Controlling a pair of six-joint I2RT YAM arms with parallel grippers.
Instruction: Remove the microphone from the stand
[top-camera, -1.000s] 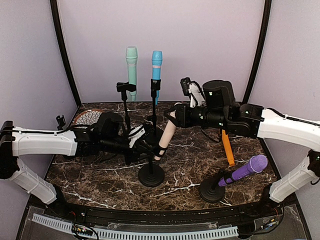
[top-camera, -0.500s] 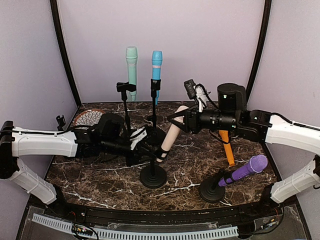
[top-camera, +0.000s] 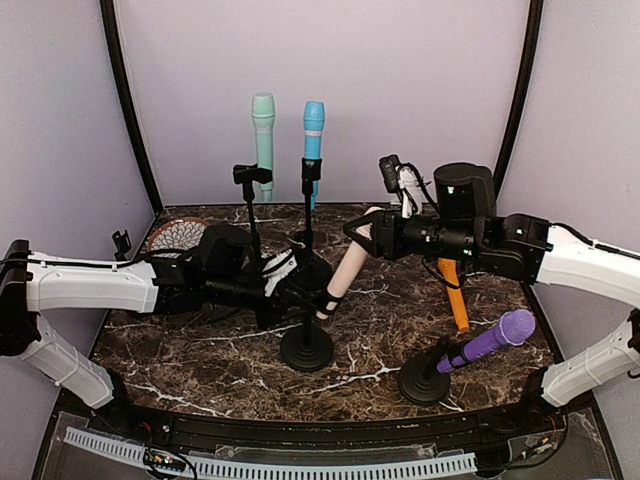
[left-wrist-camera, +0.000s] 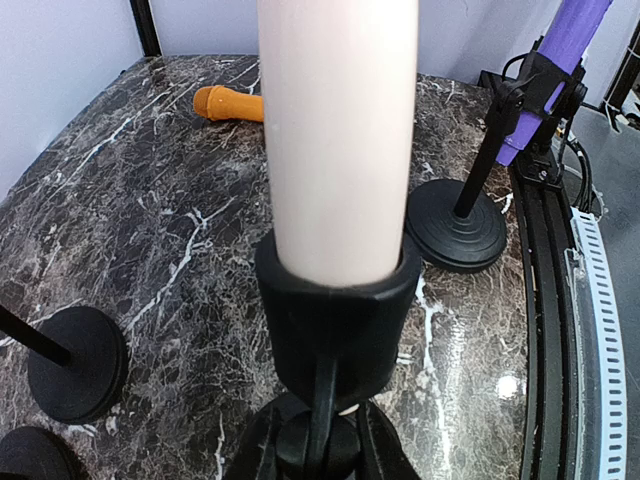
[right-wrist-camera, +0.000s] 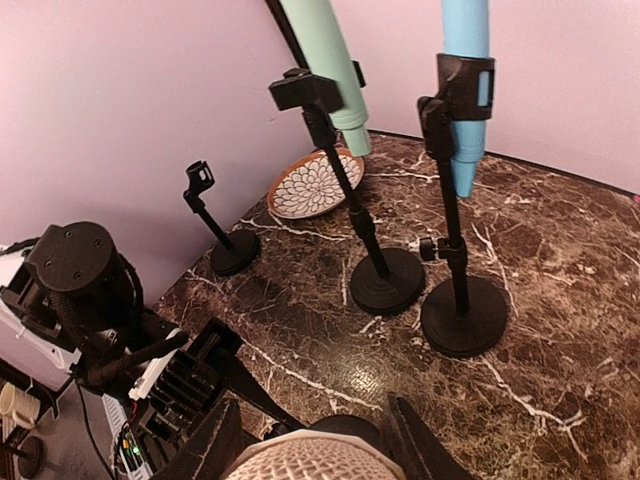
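A cream microphone (top-camera: 346, 262) leans to the right in the black clip (top-camera: 325, 300) of the centre stand, whose round base (top-camera: 306, 350) rests on the marble. My left gripper (top-camera: 288, 291) is shut on the stand's post just under the clip. In the left wrist view the cream microphone (left-wrist-camera: 338, 130) sits in the clip (left-wrist-camera: 338, 310) above my left gripper (left-wrist-camera: 318, 448). My right gripper (top-camera: 366, 234) is shut on the microphone's head. The head's mesh (right-wrist-camera: 310, 467) shows between that gripper's fingers (right-wrist-camera: 213, 447).
At the back stand a teal microphone (top-camera: 262, 128) and a blue one (top-camera: 313, 135) on stands. A purple microphone (top-camera: 495, 340) is on a stand at front right, and an orange one (top-camera: 455, 295) lies beside it. A patterned plate (top-camera: 175, 233) and a small bare stand (top-camera: 122, 241) are at the left.
My right gripper has moved right and slightly up with the microphone's head, tilting the microphone further right. The stand's base has shifted a little. The left gripper keeps its hold.
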